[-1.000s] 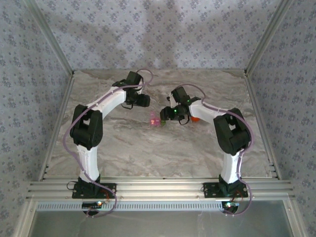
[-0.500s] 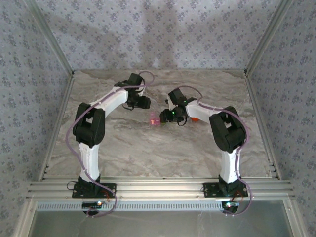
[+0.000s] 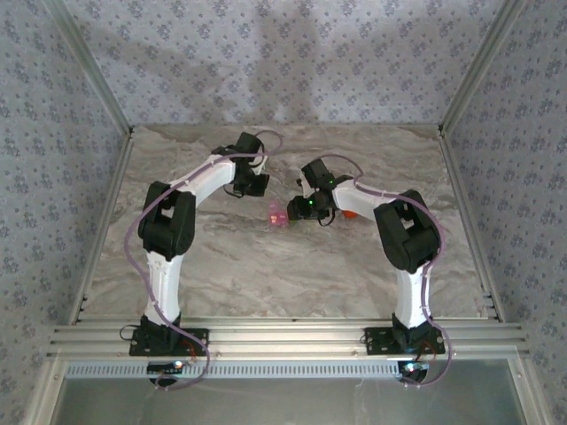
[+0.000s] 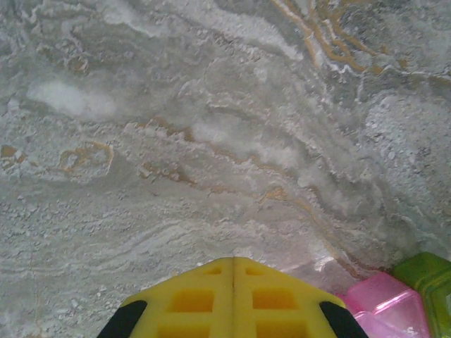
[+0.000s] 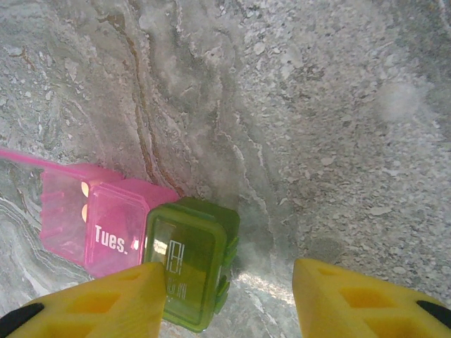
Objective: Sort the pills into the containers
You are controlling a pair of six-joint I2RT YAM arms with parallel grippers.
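Since a second ago the left arm's elbow has swung up and inward, and the left pincer (image 3: 252, 181) (image 4: 234, 262) has snapped closed from a wide gape; its yellow fingers (image 4: 190, 299) now press flat together with nothing between them. That arm reaches far forward, wrist bent toward the middle. The right arm has drawn its elbow slightly inward and folds back toward the centre. The right pincer (image 3: 306, 206) (image 5: 229, 282) stands parted, holding nothing.

Just ahead of the right pincer sit the containers (image 3: 278, 215). The green compartment (image 5: 187, 271) (image 4: 426, 278) lies between the spread fingers, beside the left one, with its lid down. The pink compartment (image 5: 91, 218) (image 4: 380, 306), joined to it and marked "Tues.", lies off to the pincer's left. From the left pincer both sit just off to its right. Whether either holds anything cannot be made out.

An orange object (image 3: 351, 213) peeks out behind the right pincer's wrist.

The tabletop (image 3: 266, 274) is grey marble-patterned with tan veins. Patterned blue-grey walls (image 3: 283, 62) and aluminium rails (image 3: 283, 336) enclose it.
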